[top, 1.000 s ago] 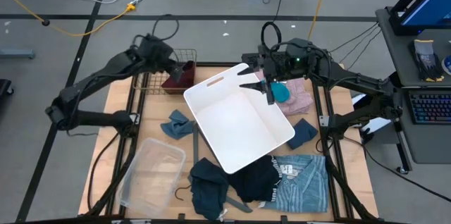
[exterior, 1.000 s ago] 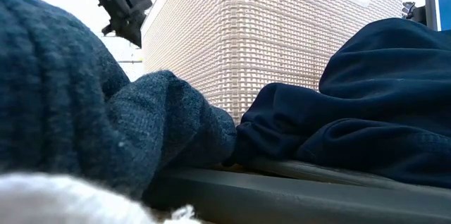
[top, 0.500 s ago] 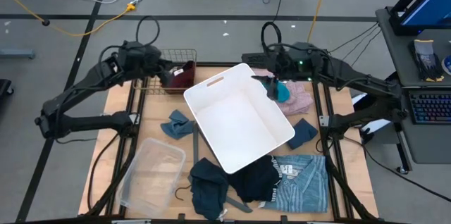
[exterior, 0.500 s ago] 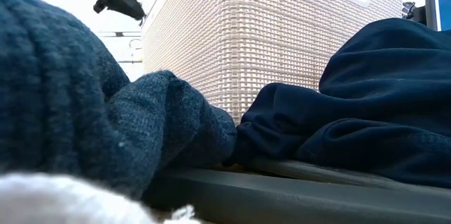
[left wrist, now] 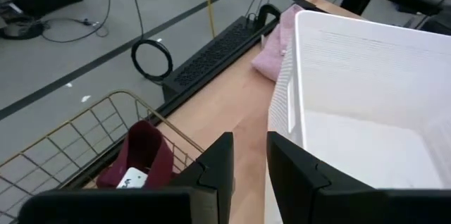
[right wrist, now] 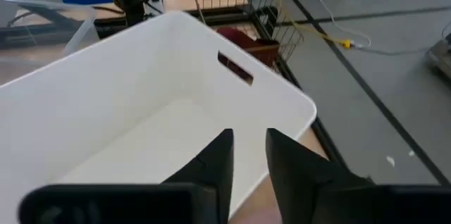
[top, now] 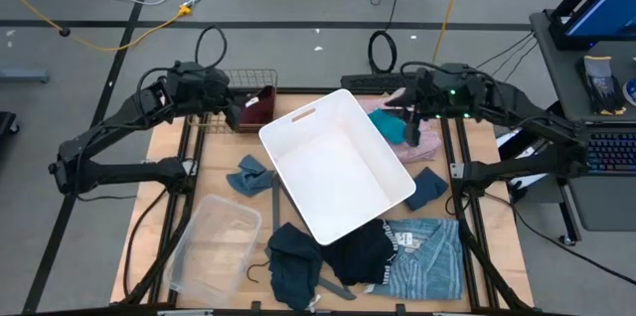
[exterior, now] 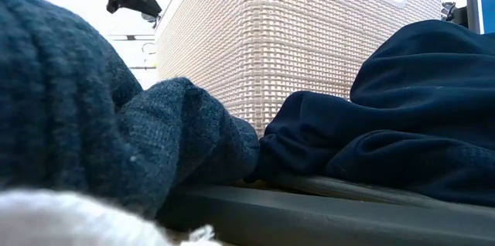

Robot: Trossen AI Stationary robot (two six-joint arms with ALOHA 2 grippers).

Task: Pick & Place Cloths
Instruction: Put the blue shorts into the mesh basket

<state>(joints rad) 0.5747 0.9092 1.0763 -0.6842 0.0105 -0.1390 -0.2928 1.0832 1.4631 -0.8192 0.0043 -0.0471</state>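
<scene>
My right hand (top: 410, 135) hangs over the teal cloth (top: 395, 129) and pink fleece (top: 425, 137) at the far right of the surface (top: 169, 157), just beside the white bin (top: 338, 167); wrist view shows the two fingers (right wrist: 211, 160) close together with a narrow gap and nothing between them, looking across the bin's rim (right wrist: 282, 90) with its slot handle; whether the tips touch the teal cloth, cannot tell.

My left hand (top: 237, 112) sits at the wire basket (top: 224, 107) at the far left corner; fingers (left wrist: 218, 164) nearly together, a slim gap, nothing gripped; the dark red cloth (top: 256, 107) with its white label lies in the basket (left wrist: 91, 129) just beside that hand.

Rest of the cloths: a blue-grey one (top: 248, 175) left of the bin; another small blue one (top: 427, 187) right of the bin, near the pink fleece; blue striped shirt (top: 427, 251) at the near right; black cloth (top: 363, 251) touching it, partly under the bin's near corner; navy cloth (top: 293, 261) beside that, over a grey hanger (top: 333, 289); clear plastic tub (top: 211, 241) at the near left.

Low view is mostly blocked by blue-grey knit fabric (exterior: 93, 122) and navy fabric (exterior: 402, 122) up close, the bin's woven wall (exterior: 294, 37) behind.
</scene>
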